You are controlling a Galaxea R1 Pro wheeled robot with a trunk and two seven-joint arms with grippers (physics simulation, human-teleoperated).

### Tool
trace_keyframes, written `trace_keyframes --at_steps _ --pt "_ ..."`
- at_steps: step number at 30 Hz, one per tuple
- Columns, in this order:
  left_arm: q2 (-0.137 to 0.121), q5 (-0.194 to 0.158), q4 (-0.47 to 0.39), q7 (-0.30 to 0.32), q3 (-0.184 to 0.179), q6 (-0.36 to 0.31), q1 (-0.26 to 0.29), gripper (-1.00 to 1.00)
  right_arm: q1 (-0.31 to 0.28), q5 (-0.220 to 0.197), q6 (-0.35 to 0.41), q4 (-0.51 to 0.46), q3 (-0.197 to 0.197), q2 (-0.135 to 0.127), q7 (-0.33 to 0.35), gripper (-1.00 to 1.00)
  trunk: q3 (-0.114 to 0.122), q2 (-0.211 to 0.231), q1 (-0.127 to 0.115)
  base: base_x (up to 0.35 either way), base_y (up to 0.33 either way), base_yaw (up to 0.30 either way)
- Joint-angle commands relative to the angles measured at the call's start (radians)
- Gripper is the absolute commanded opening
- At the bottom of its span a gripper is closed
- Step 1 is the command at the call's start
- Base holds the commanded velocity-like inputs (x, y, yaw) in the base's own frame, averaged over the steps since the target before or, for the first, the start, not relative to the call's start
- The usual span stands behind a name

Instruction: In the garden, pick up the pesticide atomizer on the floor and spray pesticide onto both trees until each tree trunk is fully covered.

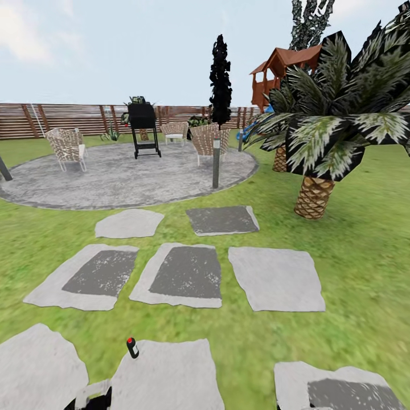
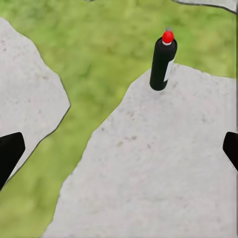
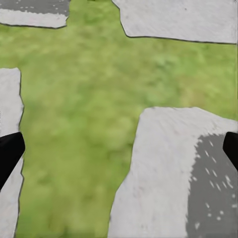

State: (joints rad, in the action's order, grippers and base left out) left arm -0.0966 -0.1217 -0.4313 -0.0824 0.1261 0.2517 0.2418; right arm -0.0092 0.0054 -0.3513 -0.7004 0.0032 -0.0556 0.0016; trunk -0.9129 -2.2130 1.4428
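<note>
The pesticide atomizer (image 1: 132, 347) is a small black bottle with a red cap and a white label. It stands upright at the corner of a pale stone slab (image 2: 163, 163), right beside the grass floor (image 2: 104, 54). In the left wrist view the atomizer (image 2: 163, 62) is ahead of my left gripper (image 2: 121, 148), well beyond the fingertips. That gripper is open and holds nothing. My right gripper (image 3: 119, 148) is open too, empty, above grass and stone slabs. A tall tree's mottled top (image 1: 310, 23) rises far off; its tree trunk is hidden.
Stepping stones (image 1: 188, 273) lead over the lawn to a round paved patio (image 1: 125, 173) with wicker chairs, a black grill (image 1: 142, 128) and a lamp post (image 1: 216, 162). A slim dark tree (image 1: 220, 74), palms (image 1: 336, 114) at the right, a playhouse (image 1: 279, 68) and a slat fence (image 1: 57, 117) stand beyond.
</note>
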Motion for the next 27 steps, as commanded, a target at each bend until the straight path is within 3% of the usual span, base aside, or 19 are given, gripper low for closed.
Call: trace_keyframes --at_steps 1,6,11,17,22,27 --pt "0.000 0.000 0.000 0.000 -0.001 -0.001 0.002 1.00 0.000 0.000 0.000 -0.010 0.000 0.000 0.000 1.00 0.000 0.000 0.000 0.001 -0.001 0.000" --pt "-0.017 0.002 -0.042 0.001 -0.002 -0.012 0.041 1.00 -0.020 -0.001 0.003 -0.130 0.000 -0.001 0.001 1.00 0.000 0.000 0.000 0.000 0.000 0.000" --pt "-0.029 0.007 -0.069 0.002 -0.002 -0.019 0.098 1.00 -0.125 -0.002 0.025 -0.189 0.001 0.000 0.003 1.00 0.000 0.000 0.000 0.000 0.000 0.000" --pt "-0.028 0.010 -0.071 -0.001 -0.003 -0.023 0.132 1.00 -0.264 -0.002 0.188 -0.197 0.001 0.000 0.004 1.00 0.000 0.000 0.000 0.000 0.000 0.000" --pt "-0.029 0.011 -0.070 -0.002 -0.003 -0.022 0.132 1.00 -0.306 -0.002 0.227 -0.200 0.002 -0.001 0.005 1.00 0.000 0.000 0.000 0.000 0.000 0.000" --pt "-0.029 0.011 -0.073 -0.001 -0.002 -0.015 0.124 1.00 -0.313 -0.002 0.233 -0.198 0.003 -0.004 0.005 1.00 0.000 0.000 0.000 0.000 0.000 0.000"
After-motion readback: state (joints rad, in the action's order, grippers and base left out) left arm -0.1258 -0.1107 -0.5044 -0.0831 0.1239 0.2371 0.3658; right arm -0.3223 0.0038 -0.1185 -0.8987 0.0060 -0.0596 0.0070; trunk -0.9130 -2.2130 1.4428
